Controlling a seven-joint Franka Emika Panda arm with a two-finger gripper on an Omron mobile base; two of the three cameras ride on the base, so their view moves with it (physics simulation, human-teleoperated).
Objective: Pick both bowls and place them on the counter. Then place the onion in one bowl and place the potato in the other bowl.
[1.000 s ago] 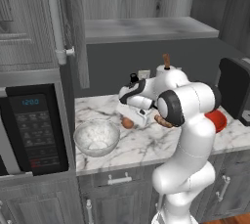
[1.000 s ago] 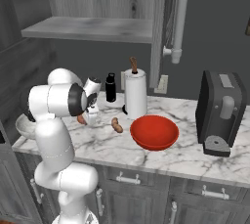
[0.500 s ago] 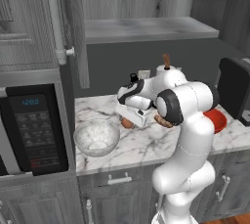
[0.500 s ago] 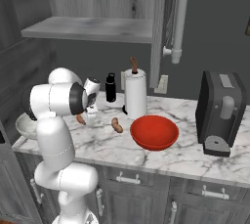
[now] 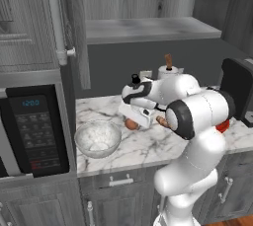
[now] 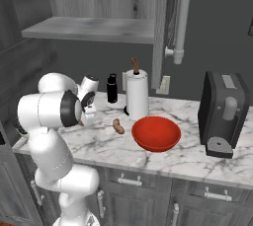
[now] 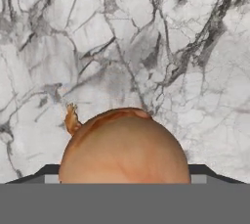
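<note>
Onion (image 7: 124, 145) sits right between the jaws in the hand view, so close that it covers the tips; whether the jaws are spread around it or already pinching it cannot be told. In the left base view the onion (image 5: 131, 124) shows under the gripper (image 5: 134, 116), low over the counter (image 5: 148, 146), and it is not clear whether it rests on the marble or hangs just above it.

The relation that matters for the next move: the marble bowl (image 5: 98, 138) lies to the gripper's left, near the microwave (image 5: 32, 129), and looks the nearer of the two. The red bowl (image 6: 156, 133) stands on the far side of the arm, well apart, with the potato (image 6: 117, 127) lying on the counter just beside its rim, toward the arm. Both bowls appear to be already on the counter, so my guess is that the onion is meant for the marble one.

Hidden: the arm blocks the gripper in the right base view, and most of the red bowl in the left. The onion's stem tuft points to the left in the hand view.
</note>
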